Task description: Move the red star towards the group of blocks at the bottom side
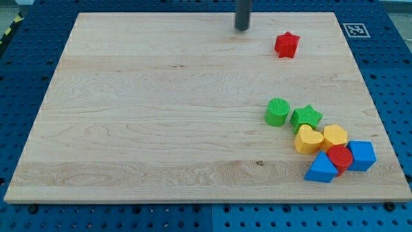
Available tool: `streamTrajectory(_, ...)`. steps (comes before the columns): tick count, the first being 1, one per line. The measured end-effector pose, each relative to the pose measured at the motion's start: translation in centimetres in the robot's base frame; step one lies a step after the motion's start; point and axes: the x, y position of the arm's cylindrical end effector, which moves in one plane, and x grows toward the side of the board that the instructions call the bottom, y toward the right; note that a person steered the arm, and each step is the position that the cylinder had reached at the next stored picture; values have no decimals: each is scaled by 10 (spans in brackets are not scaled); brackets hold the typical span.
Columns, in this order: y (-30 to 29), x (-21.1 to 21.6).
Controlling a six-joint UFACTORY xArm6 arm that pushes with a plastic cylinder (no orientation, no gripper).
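The red star [286,44] lies alone near the view's top right of the wooden board [161,116]. My tip [241,28] is a dark rod end touching the board near the top edge, to the left of the red star and a little above it, with a clear gap between them. A group of blocks sits at the view's bottom right: a green cylinder [277,111], a green star [307,117], a yellow heart [308,138], a yellow block [335,136], a red cylinder [339,156], a blue block [362,154] and a blue triangle [320,169].
The board lies on a blue perforated table [393,77]. A black-and-white marker tag [355,29] is at the board's top right corner.
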Motion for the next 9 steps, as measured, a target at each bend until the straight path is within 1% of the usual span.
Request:
streamTrajectory(1, 70, 0)
streamTrajectory(2, 85, 33)
streamTrajectory(3, 66, 61)
streamTrajectory(4, 40, 75)
streamTrajectory(5, 37, 101)
streamTrajectory(6, 37, 139)
streamTrajectory(7, 29, 167)
streamTrajectory(9, -8, 199)
